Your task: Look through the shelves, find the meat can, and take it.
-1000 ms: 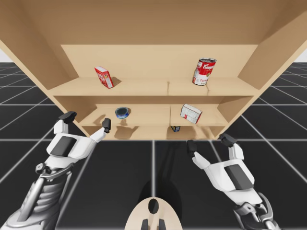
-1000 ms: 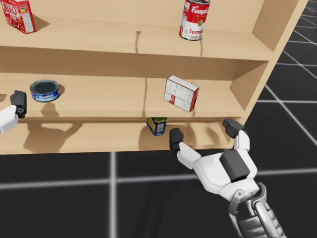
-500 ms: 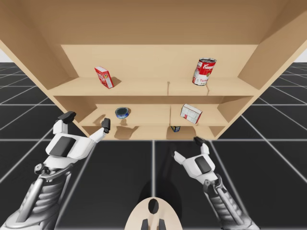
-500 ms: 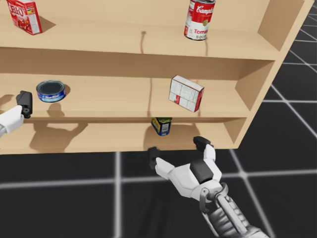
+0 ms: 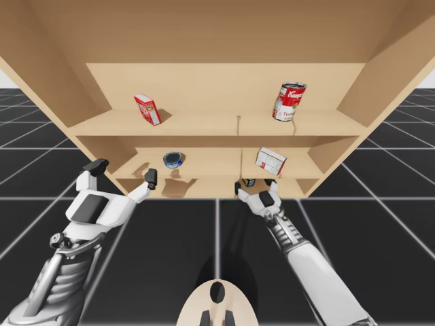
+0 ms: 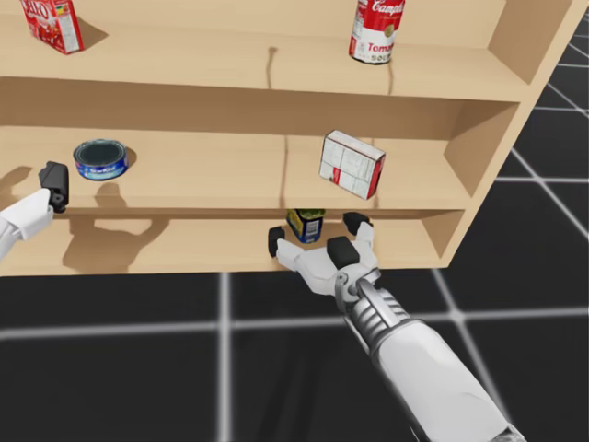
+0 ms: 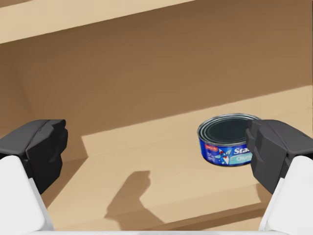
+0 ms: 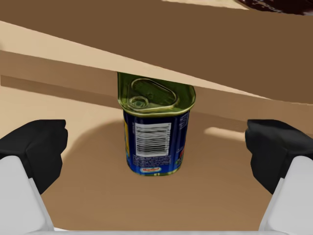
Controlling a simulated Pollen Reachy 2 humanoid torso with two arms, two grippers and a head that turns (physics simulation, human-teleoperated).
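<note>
The meat can is a small blue can with rounded corners and a gold pull-tab lid. It stands upright on the bottom shelf, under the middle board, and also appears as the meat can. My right gripper is open at the shelf's front edge, with the can just ahead between its spread fingers, untouched. My left gripper is open at the middle shelf. A flat blue round can lies ahead of its right finger.
The wooden shelf unit has a red box and a red-and-white can on the top shelf. A white box sits tilted on the middle shelf, above the meat can. The floor is a dark grid.
My right arm has reached forward and to the left, bringing its open gripper up to the meat can. My head has turned a little. The left arm has not moved.
</note>
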